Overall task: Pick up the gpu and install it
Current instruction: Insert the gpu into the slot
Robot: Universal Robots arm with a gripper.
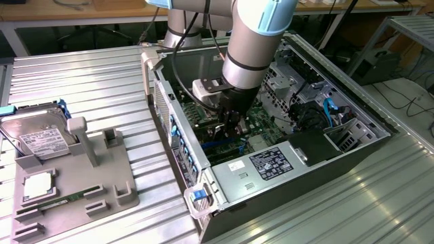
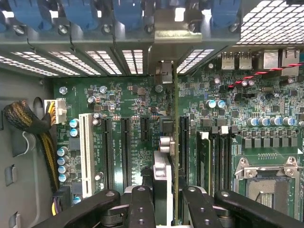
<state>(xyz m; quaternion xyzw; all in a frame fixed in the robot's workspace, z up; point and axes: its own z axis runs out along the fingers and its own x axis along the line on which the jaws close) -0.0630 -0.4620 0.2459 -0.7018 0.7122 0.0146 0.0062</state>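
In the wrist view the gpu (image 2: 162,167) stands edge-on between my two black fingers (image 2: 141,205), so my gripper (image 2: 169,209) is shut on it. Its silver bracket (image 2: 165,28) reaches the rear slot openings of the case. The card is upright over the green motherboard (image 2: 123,102), between two black expansion slots (image 2: 127,152). Whether it sits in a slot cannot be told. In the exterior view my gripper (image 1: 229,122) is deep inside the open computer case (image 1: 352,147), and the arm hides most of the card.
A grey fixture tray (image 1: 119,198) on the exterior view's left holds a silver hard drive (image 1: 40,136), a processor (image 1: 38,185) and a green memory stick (image 1: 60,201). The power supply (image 1: 271,163) and cables (image 1: 329,109) crowd the case. A yellow-black cable bundle (image 2: 28,121) lies beside the board.
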